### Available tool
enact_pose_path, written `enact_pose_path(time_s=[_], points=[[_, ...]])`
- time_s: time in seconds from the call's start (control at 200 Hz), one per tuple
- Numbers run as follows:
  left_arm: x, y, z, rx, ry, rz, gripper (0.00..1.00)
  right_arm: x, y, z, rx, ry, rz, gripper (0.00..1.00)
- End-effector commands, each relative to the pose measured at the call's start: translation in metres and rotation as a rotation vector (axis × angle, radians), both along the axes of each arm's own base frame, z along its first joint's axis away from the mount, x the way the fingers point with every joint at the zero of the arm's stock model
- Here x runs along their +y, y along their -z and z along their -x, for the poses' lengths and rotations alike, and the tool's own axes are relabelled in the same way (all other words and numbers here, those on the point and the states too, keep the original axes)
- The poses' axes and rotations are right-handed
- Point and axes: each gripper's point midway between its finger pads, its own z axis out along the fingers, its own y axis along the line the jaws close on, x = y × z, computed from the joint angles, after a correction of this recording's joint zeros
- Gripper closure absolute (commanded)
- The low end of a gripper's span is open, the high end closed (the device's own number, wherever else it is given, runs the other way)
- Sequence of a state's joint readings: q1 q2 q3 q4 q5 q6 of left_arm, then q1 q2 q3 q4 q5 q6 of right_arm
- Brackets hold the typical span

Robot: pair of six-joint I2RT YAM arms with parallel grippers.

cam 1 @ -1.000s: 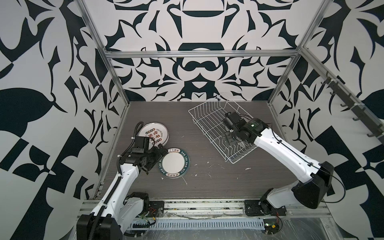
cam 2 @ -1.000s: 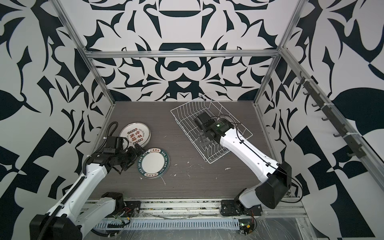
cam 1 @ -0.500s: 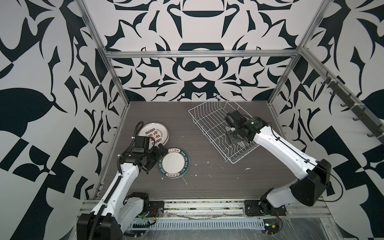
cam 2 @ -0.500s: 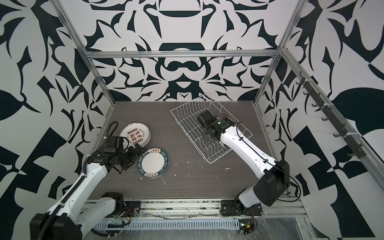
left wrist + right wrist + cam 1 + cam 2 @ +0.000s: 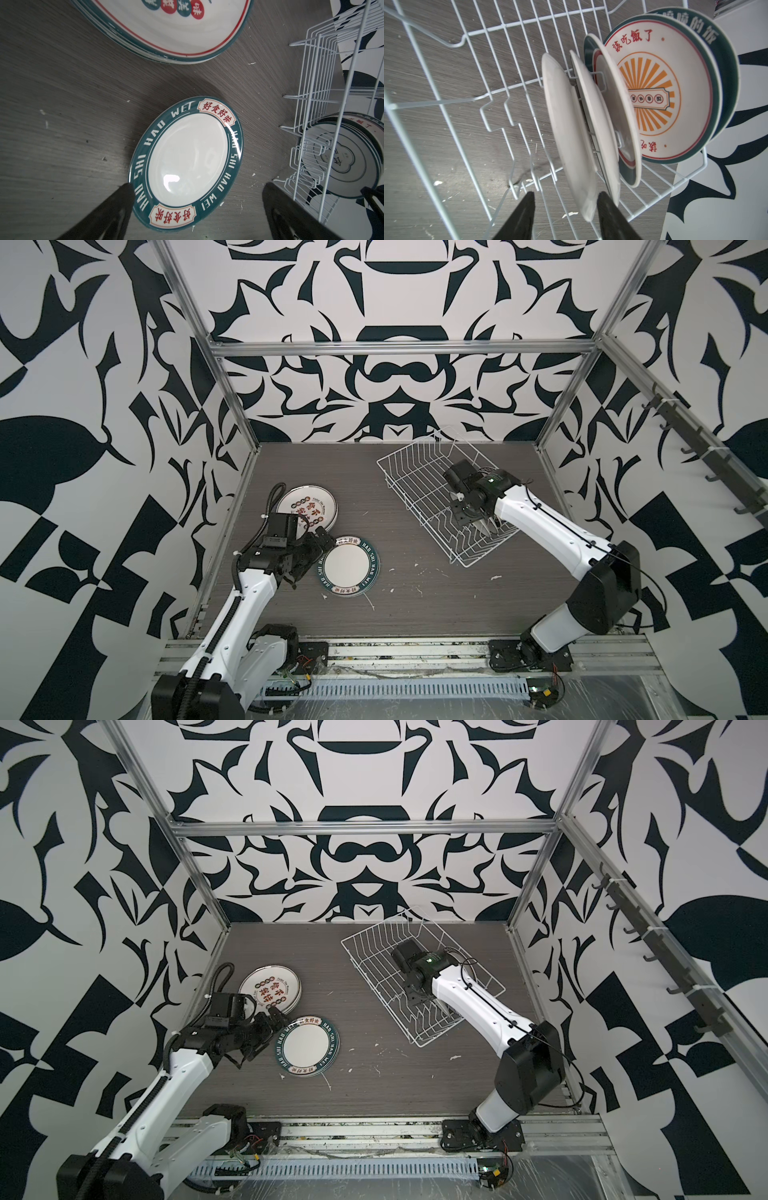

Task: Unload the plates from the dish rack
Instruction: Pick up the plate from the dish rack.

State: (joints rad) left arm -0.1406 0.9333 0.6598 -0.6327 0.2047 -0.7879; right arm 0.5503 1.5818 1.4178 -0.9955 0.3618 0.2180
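Note:
The white wire dish rack (image 5: 409, 472) (image 5: 370, 952) lies at the back right, with several plates (image 5: 484, 526) upright at its near end. In the right wrist view these are a plain white-backed plate (image 5: 566, 128), a second one (image 5: 596, 124), an orange sunburst plate (image 5: 654, 93) and a dark green-rimmed one (image 5: 720, 52). My right gripper (image 5: 566, 195) (image 5: 469, 518) straddles the nearest plate's rim, with a gap left on one side. My left gripper (image 5: 198, 187) (image 5: 309, 560) stands open over a green-rimmed plate (image 5: 187, 158) (image 5: 346, 566) flat on the table.
A stack of plates with red and green characters (image 5: 306, 508) (image 5: 176, 31) lies at the left, just behind the left gripper. White crumbs dot the grey table (image 5: 415, 605). Patterned walls and aluminium posts (image 5: 232, 381) close in the back and sides.
The right gripper's jaws have narrowed around the nearest plate in the rack, and the wrist has shifted slightly. The left arm has not moved.

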Motion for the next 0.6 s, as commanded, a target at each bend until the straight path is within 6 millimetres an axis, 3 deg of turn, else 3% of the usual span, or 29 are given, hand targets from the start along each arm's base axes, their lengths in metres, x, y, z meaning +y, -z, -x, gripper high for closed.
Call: enact_pose_path(time_s=[0.0,0.23,0.595], points=[[0.0,-0.008,0.002,-0.014,0.005,-0.002,0.01,-0.006,0.004,-0.007,-0.012,0.017,0.023,0.54],[0.001,-0.016,0.003,-0.044,-0.003,0.003,0.01,-0.015,0.021,-0.013,0.005,0.037,0.085,0.64],[0.009,-0.019,0.003,-0.067,-0.05,-0.019,0.01,-0.024,0.031,-0.014,0.003,0.029,0.151,0.77]])
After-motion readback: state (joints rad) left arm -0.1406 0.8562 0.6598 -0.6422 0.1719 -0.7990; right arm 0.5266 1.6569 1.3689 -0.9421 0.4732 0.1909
